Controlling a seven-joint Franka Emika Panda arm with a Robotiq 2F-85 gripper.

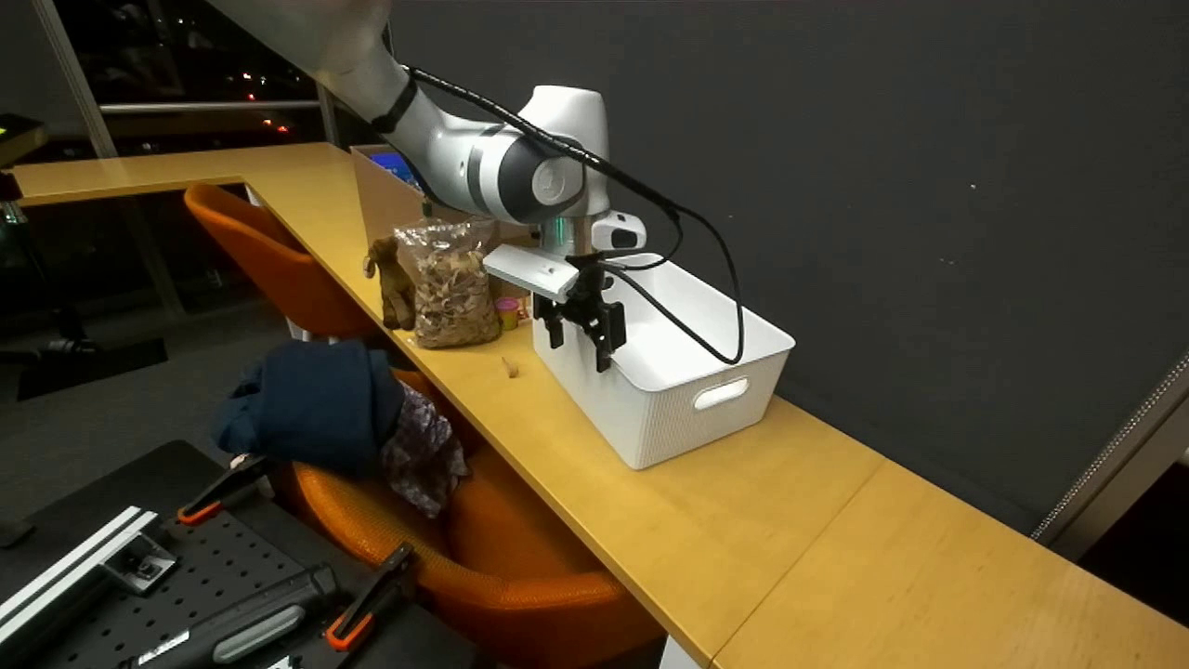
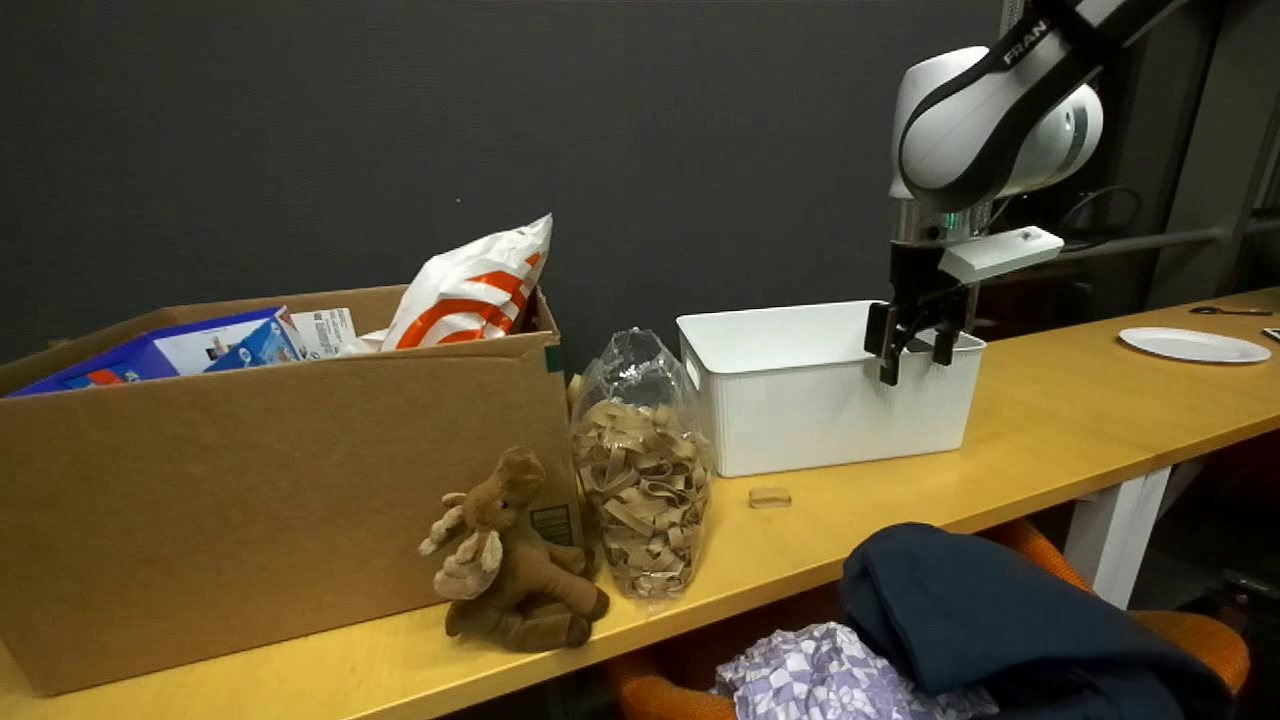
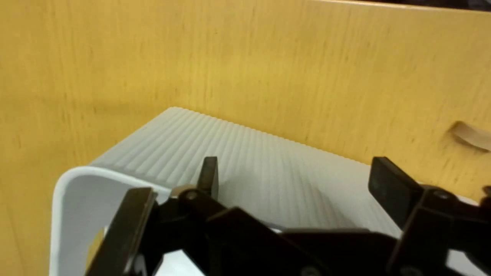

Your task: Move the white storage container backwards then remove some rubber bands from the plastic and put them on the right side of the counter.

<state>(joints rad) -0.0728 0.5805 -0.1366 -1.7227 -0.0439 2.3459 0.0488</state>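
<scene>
The white storage container stands upright on the light-wood counter; it also shows in an exterior view and in the wrist view. My gripper is open and empty, low over the container's long chair-side rim. Its fingers are spread along the outside of that ribbed wall; I cannot tell whether they touch it. The clear plastic bag stands upright beside the container, filled with tan rubber bands. One loose band lies on the counter near the container, and shows in the wrist view.
A cardboard box with packets stands behind the bag. A brown plush toy sits against the bag. A white plate lies farther along the counter. A dark wall runs behind the container. An orange chair with dark cloth stands at the counter's edge.
</scene>
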